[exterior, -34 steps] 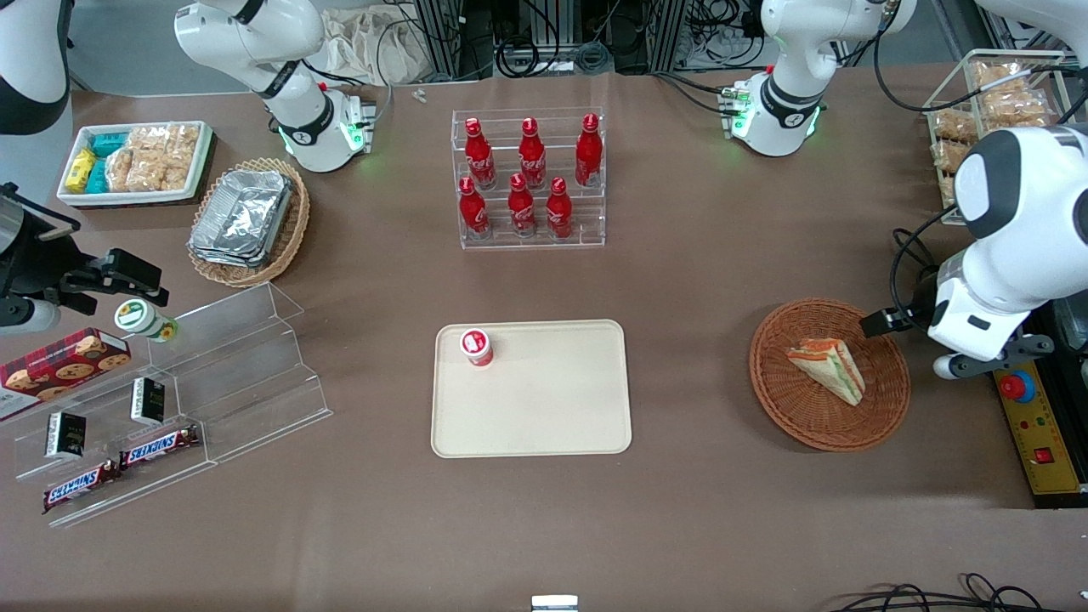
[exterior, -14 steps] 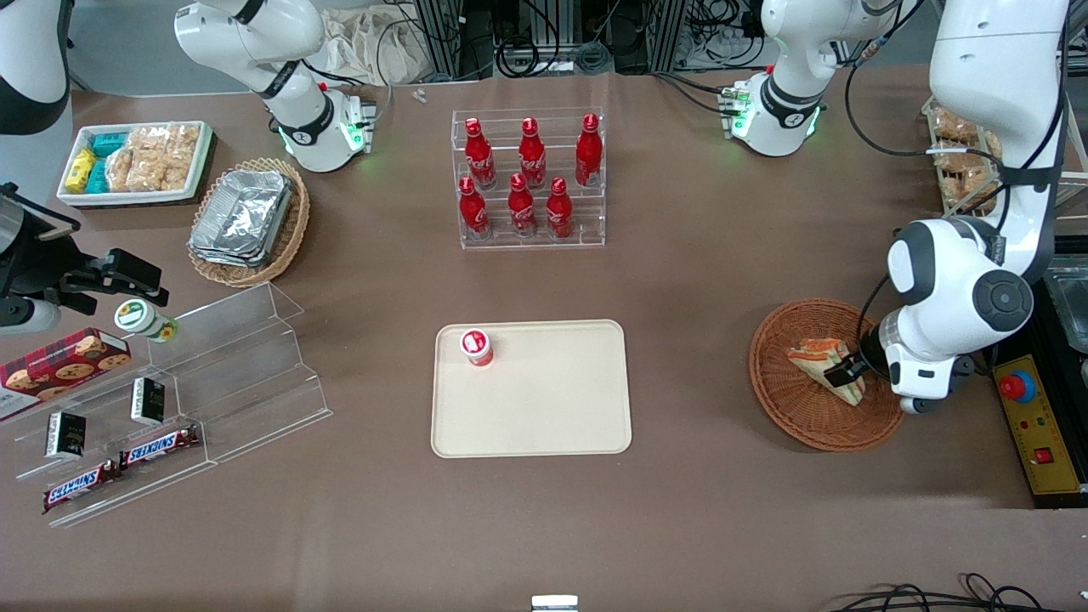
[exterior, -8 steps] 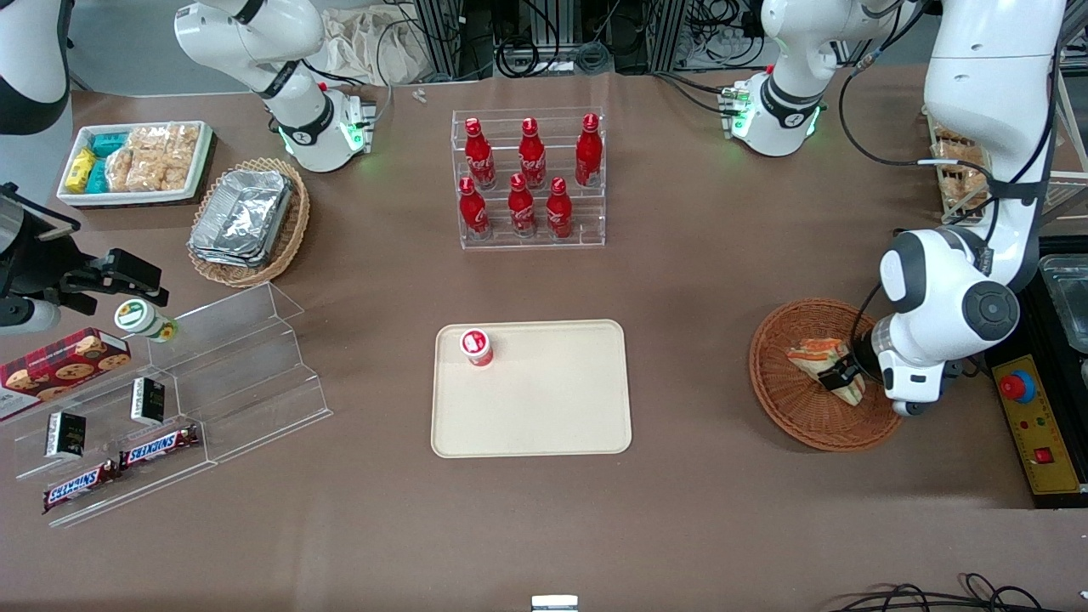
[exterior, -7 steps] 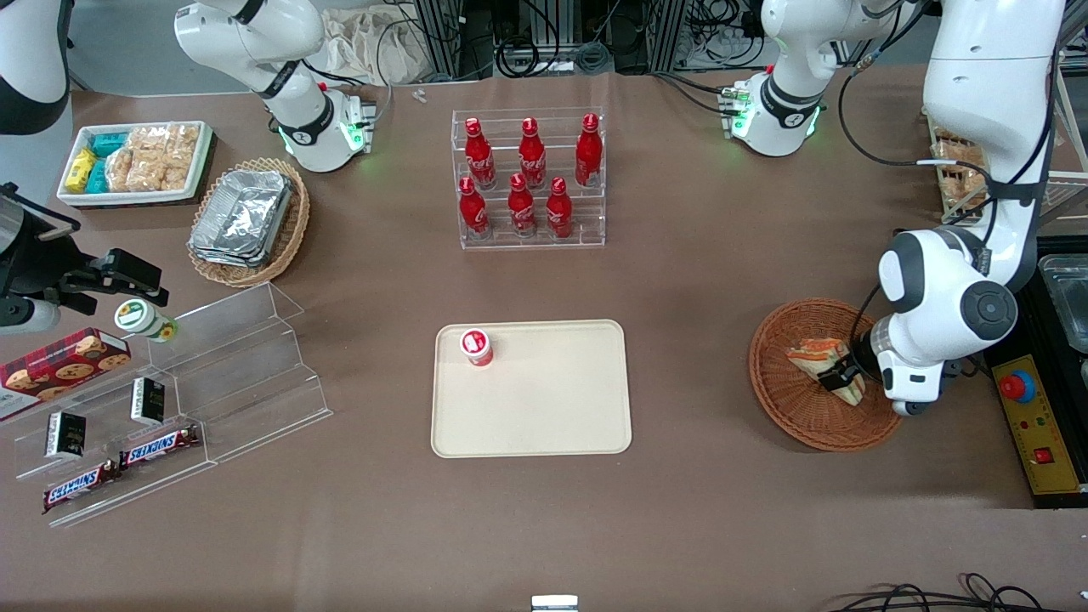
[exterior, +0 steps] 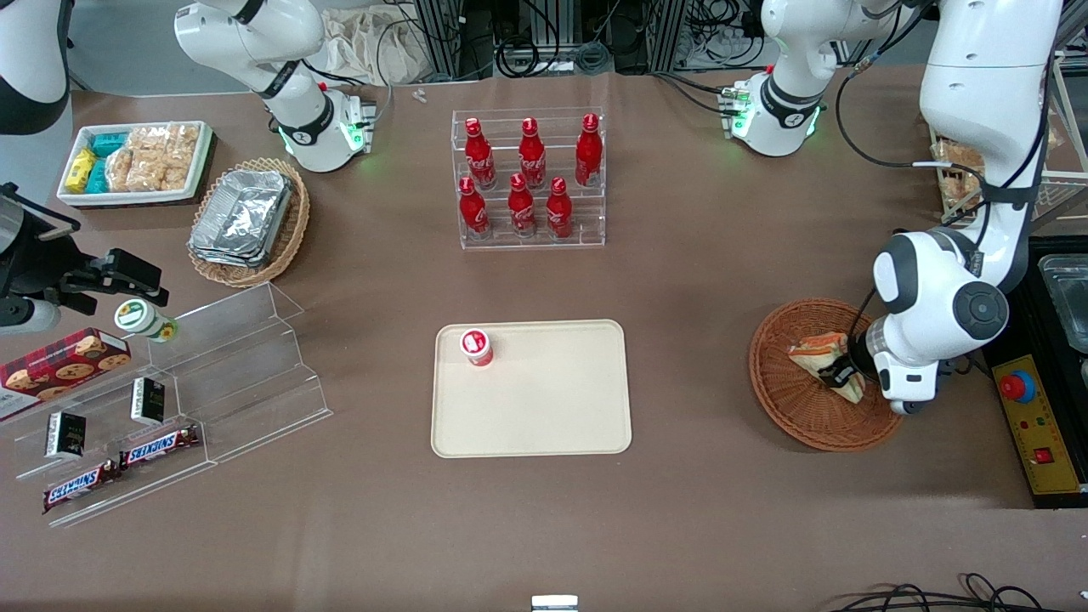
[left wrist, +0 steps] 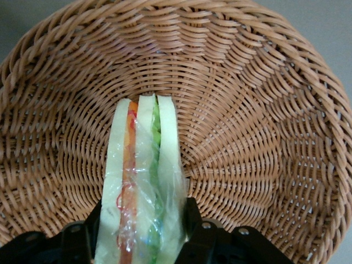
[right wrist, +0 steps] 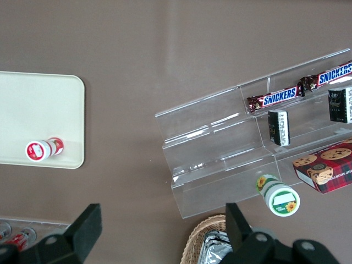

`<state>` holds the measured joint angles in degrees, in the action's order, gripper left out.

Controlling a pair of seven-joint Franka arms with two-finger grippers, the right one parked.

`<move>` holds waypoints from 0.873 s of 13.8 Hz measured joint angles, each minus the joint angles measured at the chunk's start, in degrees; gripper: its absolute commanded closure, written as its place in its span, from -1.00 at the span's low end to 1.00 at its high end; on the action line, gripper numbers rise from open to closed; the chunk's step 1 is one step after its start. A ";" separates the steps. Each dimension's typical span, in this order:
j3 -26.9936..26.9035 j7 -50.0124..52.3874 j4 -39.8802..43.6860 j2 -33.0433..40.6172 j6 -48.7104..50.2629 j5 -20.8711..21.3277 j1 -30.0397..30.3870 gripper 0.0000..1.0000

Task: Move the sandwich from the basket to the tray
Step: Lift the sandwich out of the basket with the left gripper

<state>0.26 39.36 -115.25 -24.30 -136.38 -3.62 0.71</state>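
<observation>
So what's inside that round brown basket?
The basket holds one wrapped sandwich, the gripper closed around it. The weave under the sandwich is covered.

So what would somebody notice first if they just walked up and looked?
Probably the white arm's tool down in the round brown basket, its fingers on either side of the wrapped sandwich. Next, the red bottles standing in a clear rack, farther from the camera than the beige tray.
</observation>
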 measured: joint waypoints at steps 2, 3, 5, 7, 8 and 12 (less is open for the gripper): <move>0.04 0.38 0.00 -0.07 -0.02 0.00 -0.10 0.21; 0.06 0.52 0.02 -0.07 -0.02 0.00 -0.12 0.21; 0.07 1.07 0.19 0.00 -0.01 0.00 -0.13 0.21; 0.15 1.63 0.99 0.79 1.64 0.00 -0.16 0.21; 0.20 1.92 2.11 1.70 4.66 0.00 -0.18 0.22; 0.46 3.72 13.26 6.52 25.47 0.00 -0.37 0.24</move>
<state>0.72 43.08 -101.99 -17.78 -110.91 -3.62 0.34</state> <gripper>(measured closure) 0.608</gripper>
